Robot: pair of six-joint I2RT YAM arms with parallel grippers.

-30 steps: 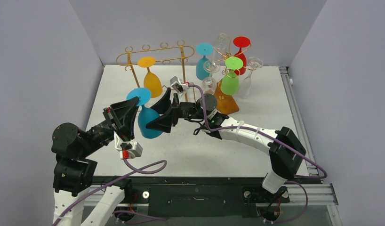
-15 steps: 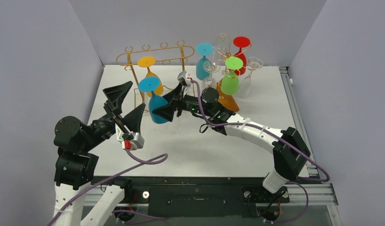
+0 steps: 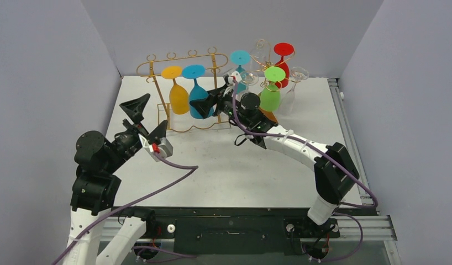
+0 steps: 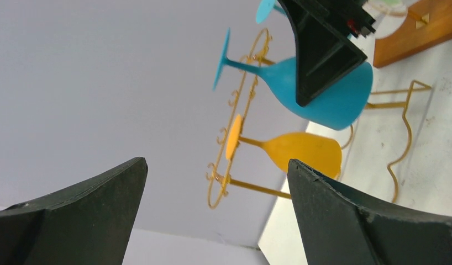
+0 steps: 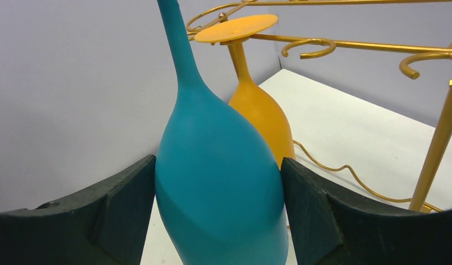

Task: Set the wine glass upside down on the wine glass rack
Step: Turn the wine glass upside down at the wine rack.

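The rack (image 3: 182, 58) is thin gold wire, a long oval rail on two posts, with small curled hooks along its edge and looping wire feet on the white table (image 3: 224, 165). A yellow glass (image 3: 178, 96) hangs upside down from the rail, with a flat round foot, slim stem and smooth opaque bowl.

The teal glass (image 3: 199, 96) has the same shape and a matte, even finish. It is also upside down, just right of the yellow one, with its foot at rail height and its bowl hanging below. The views do not show whether the foot rests on the wire.

The right gripper (image 3: 208, 99) reaches in from the rack's right and holds the teal bowl (its widest part) between two black wedge-shaped fingers (image 5: 121, 212), which press against opposite sides.

The left gripper (image 3: 148, 118) sits high in front of the rack's left end, well apart from the glass, its black fingers spread wide around nothing.
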